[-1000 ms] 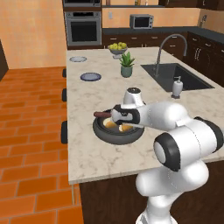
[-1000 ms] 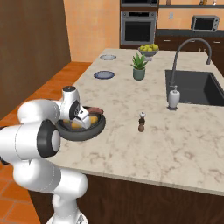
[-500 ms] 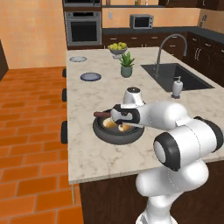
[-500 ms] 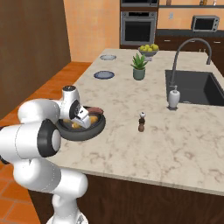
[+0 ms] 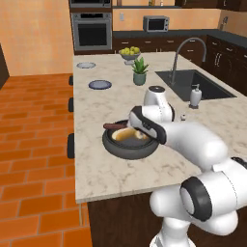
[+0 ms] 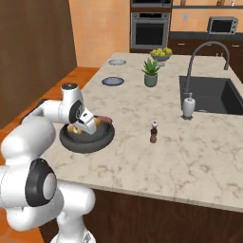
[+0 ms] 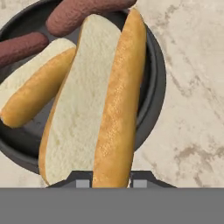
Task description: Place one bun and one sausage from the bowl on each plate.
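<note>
Right, the gripper (image 7: 111, 180) is just above the bowl (image 5: 130, 144), jaws pinched tight on a bun (image 7: 98, 105); two sausages (image 7: 83, 11) lie just beyond it.

Glossy white rounded arm (image 5: 193, 140), dark joints

One bun (image 7: 83, 100) and two sausages (image 7: 83, 11) are lying in the bowl (image 5: 129, 147) near the counter's (image 6: 190, 156) front edge, the plates (image 5: 100, 85) sitting well behind.
</note>
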### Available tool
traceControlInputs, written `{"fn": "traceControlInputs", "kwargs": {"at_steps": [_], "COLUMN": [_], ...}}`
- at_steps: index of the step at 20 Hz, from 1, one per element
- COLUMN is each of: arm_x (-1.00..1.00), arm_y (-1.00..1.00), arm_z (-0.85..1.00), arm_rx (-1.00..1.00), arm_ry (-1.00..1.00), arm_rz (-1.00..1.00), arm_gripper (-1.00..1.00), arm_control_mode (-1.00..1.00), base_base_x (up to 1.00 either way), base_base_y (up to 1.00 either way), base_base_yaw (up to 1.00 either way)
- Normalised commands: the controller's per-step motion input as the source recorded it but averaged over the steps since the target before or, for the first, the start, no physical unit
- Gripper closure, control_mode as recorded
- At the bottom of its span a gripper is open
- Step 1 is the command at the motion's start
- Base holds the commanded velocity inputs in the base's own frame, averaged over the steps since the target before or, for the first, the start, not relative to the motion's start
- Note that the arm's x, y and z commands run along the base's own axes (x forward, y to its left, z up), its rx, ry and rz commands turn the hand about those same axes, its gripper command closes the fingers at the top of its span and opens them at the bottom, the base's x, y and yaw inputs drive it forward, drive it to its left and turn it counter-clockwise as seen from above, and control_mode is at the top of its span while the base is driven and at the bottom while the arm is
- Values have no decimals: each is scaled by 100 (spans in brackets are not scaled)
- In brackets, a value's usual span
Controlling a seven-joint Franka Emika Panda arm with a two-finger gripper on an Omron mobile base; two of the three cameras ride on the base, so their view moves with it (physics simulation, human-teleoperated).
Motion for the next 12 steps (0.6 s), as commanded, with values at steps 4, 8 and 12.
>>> {"fn": "traceControlInputs", "kwargs": {"at_steps": [4, 8, 12], "arm_x": [-79, -100, -100], "arm_y": [-14, -55, -42], "arm_z": [75, 72, 77], "arm_rx": [0, 0, -2], "arm_ry": [0, -2, -1], "arm_rz": [1, 9, 13], "arm_gripper": [100, 100, 100], "arm_control_mode": [-100, -100, -100], "base_base_x": [0, 0, 0], "base_base_y": [0, 0, 0], "base_base_yaw": [0, 0, 0]}}
